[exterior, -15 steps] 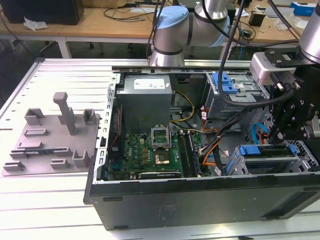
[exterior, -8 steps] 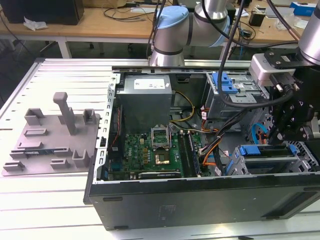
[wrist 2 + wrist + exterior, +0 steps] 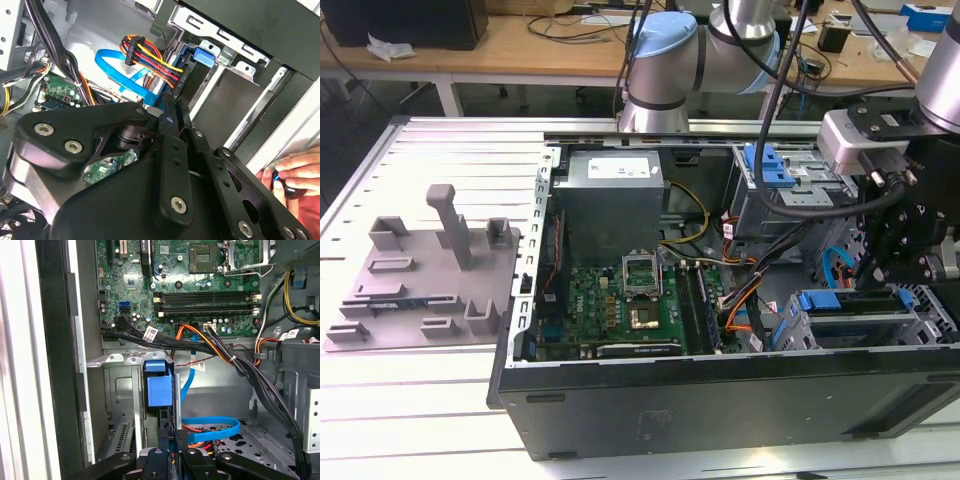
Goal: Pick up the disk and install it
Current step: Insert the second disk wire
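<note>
The tool point(image 3: 170, 440), nearly closed, grips the disk point(image 3: 161, 390) edge-on in the drive cage point(image 3: 120, 390), low centre of the first wrist view. Cables point(image 3: 220, 352) cross above it, below the motherboard point(image 3: 200, 285). At the second wrist view's lower right, a hand point(image 3: 295, 172). In the exterior view, the case point(image 3: 720, 390) lies on a slatted surface point(image 3: 420, 400), a grey tray point(image 3: 420, 275) at left.

The disk point(image 3: 161, 390), blue-framed, stands on edge in the metal drive cage point(image 3: 120, 390), directly ahead of the jaws.
</note>
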